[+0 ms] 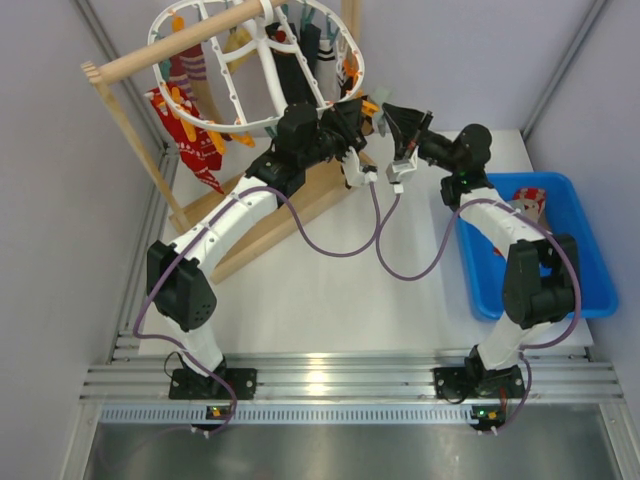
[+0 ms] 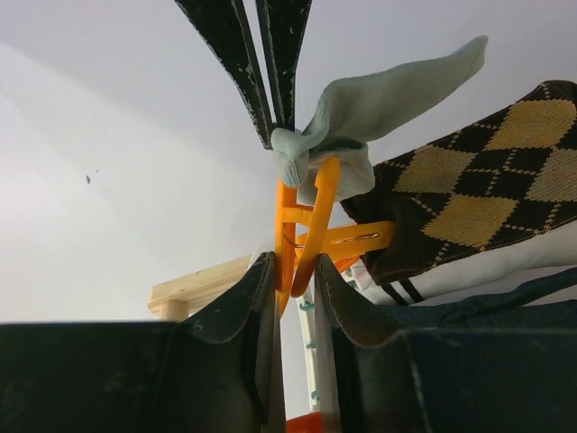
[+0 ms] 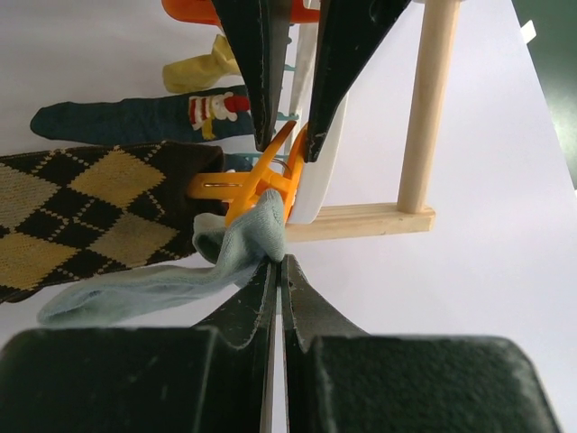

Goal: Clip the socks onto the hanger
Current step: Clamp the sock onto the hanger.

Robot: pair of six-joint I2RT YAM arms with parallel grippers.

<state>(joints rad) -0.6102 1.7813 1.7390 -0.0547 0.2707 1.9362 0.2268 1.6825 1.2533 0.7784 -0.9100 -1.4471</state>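
Note:
The white oval hanger (image 1: pixel 245 130) hangs from the wooden rod, with several socks clipped on. My left gripper (image 2: pixel 293 266) is shut on the handles of an orange clip (image 2: pixel 311 225) at the hanger's right edge. My right gripper (image 3: pixel 278 262) is shut on the edge of a grey sock (image 3: pixel 243 244) and holds it at that clip's (image 3: pixel 257 180) mouth. The sock's end (image 2: pixel 379 99) trails off sideways. A yellow-and-black argyle sock (image 2: pixel 487 189) hangs from the neighbouring orange clip. In the top view both grippers (image 1: pixel 375 120) meet under the ring.
The wooden rod-and-base rack (image 3: pixel 424 108) stands just behind the clip. A dark teal sock (image 3: pixel 135 117) and a yellow sock (image 3: pixel 203 72) hang nearby, and a red patterned sock (image 1: pixel 195 150) on the left. A blue bin (image 1: pixel 590 250) at right holds more socks (image 1: pixel 525 200).

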